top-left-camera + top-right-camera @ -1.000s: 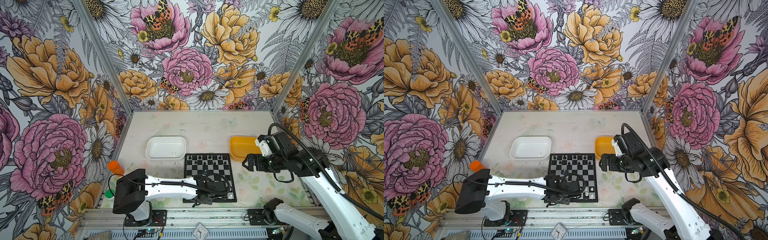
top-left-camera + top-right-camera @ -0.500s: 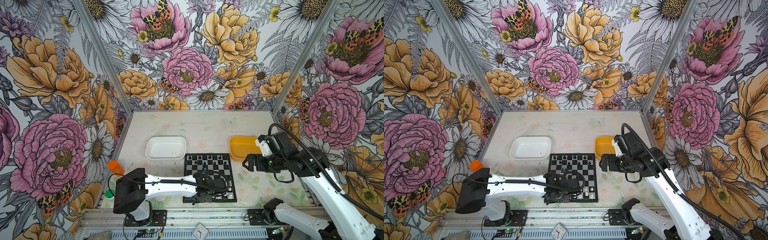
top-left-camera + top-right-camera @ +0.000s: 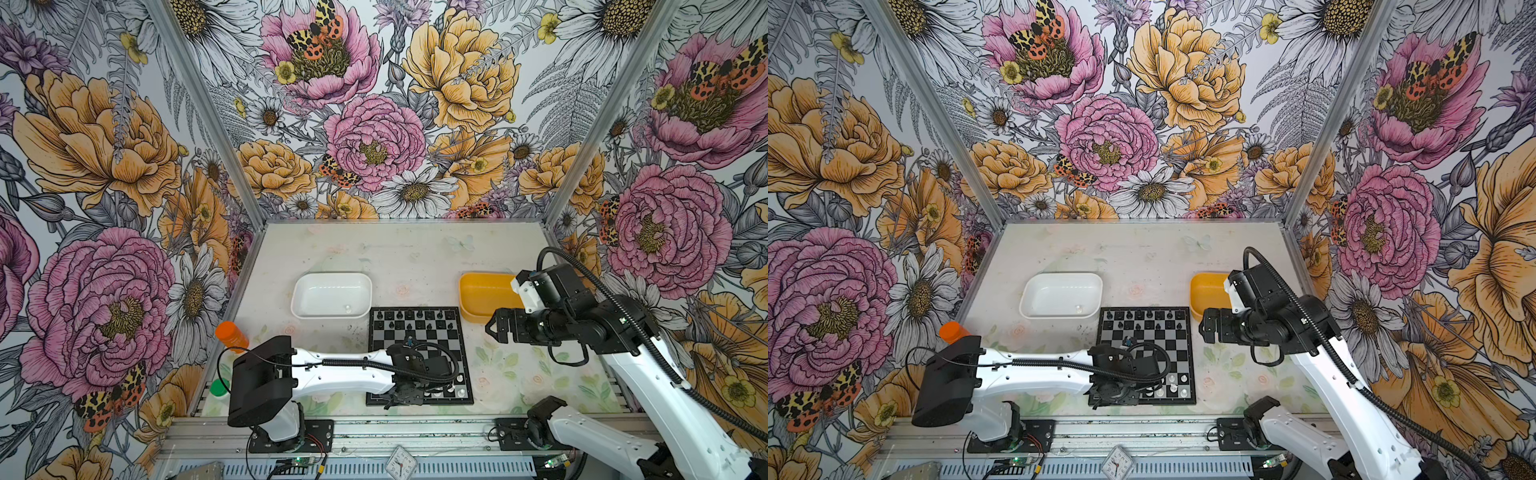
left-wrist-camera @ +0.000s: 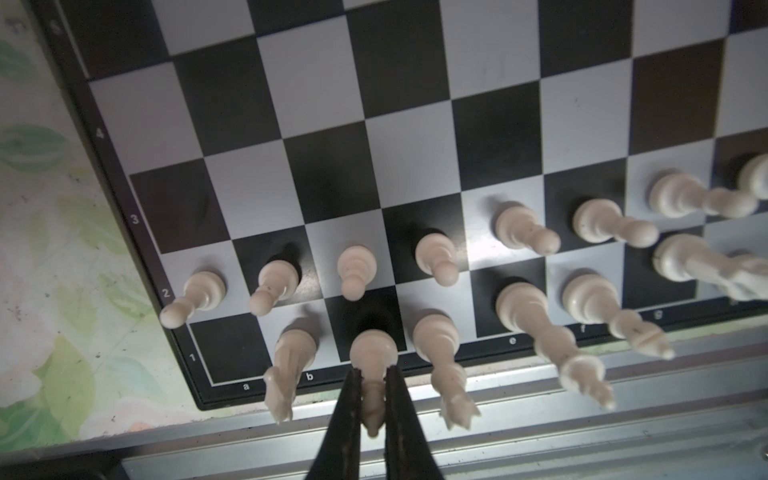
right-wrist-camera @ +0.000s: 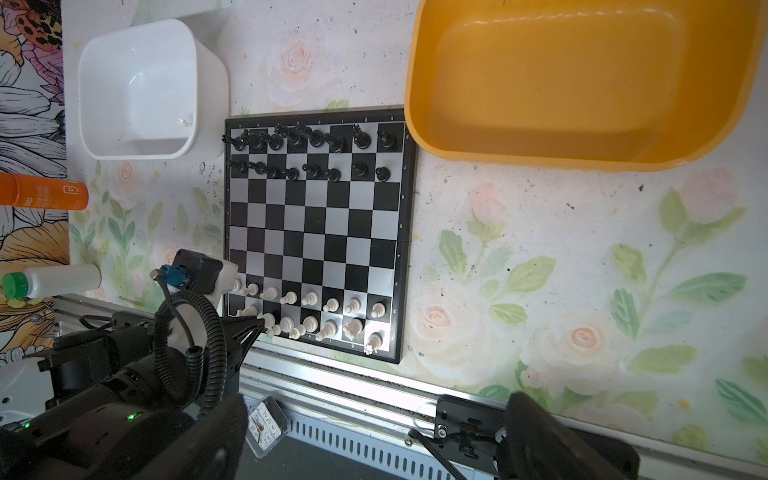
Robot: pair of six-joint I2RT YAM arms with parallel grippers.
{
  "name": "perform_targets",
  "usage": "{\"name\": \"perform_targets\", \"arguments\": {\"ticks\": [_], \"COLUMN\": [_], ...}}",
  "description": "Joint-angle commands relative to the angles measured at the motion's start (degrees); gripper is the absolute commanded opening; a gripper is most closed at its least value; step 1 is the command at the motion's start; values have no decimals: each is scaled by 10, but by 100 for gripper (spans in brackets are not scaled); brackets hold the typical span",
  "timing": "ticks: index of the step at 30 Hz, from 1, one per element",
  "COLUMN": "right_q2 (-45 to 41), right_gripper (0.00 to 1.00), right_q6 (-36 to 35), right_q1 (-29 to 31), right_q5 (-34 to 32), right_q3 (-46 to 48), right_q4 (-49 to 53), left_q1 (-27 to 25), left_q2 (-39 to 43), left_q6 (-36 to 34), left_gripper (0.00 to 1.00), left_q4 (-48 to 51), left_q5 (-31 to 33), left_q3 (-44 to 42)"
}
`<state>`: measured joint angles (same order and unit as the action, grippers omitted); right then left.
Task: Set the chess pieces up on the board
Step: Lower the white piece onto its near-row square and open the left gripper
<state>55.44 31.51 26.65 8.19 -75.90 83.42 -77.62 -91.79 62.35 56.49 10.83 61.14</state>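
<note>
- While the left gripper pinches a white piece, that piece stands upright on the board, in the nearest row, third square from the corner lettered a.
- Other white pieces stand in the two near rows around it.
- Black pieces line the two far rows.
- The right gripper hangs with jaws spread wide beside the board, near the yellow tray.
- One small white piece lies in the white tray.
</note>
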Motion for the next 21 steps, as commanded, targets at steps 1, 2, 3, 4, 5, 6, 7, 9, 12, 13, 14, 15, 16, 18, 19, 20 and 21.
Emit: {"name": "perform_targets", "arguments": {"ticks": [1,2,3,4,5,6,7,9,12,13,14,15,16,18,19,20,21], "right_q2": [-6,-6,-5,-5,-4,-4,-4,-3,-2,-2,-1,-1,0,0,0,0,0], "right_gripper": [99,99,99,99,99,99,99,99,99,99,99,99,99,99,99,99,99], "right_q6": [0,0,0,-1,-1,-2,-3,-2,-4,-4,-4,-5,-5,-5,-6,-6,-6], "right_q1": [-1,-1,-1,-1,-1,-1,-1,-2,-2,-2,-2,-2,-2,-2,-3,-3,-3], "right_q5": [-10,-10,-10,-10,-10,-9,-9,-9,-8,-7,-7,-7,-7,-8,-8,-8,-8], "right_q3": [-13,-12,-13,-13,-14,-14,-14,-15,-15,-15,-15,-15,-15,-14,-14,-13,-13], "right_q4": [2,2,1,2,2,2,2,2,2,2,2,2,2,2,2,2,2], "left_q1": [8,9,9,10,11,12,12,12,12,12,12,12,12,12,12,12,12], "left_q2": [-7,-8,-8,-9,-10,-10,-10,-12,-14,-14,-15,-15,-15,-12,-11,-8,-6], "left_q6": [-13,-14,-16,-17,-18,-19,-20,-19,-22,-23,-24,-25,-25,-23,-23,-22,-22], "left_gripper": [9,9,9,9,9,9,9,9,12,15,20,24,25,26,26,27,27], "left_q4": [-10,-10,-10,-10,-10,-10,-10,-10,-10,-10,-10,-10,-10,-9,-9,-9,-9], "left_q5": [-6,-7,-7,-8,-8,-7,-8,-9,-11,-11,-13,-13,-13,-13,-12,-11,-9], "left_q3": [-4,-4,-4,-2,-2,-1,-1,0,2,3,5,5,6,7,7,7,8]}}
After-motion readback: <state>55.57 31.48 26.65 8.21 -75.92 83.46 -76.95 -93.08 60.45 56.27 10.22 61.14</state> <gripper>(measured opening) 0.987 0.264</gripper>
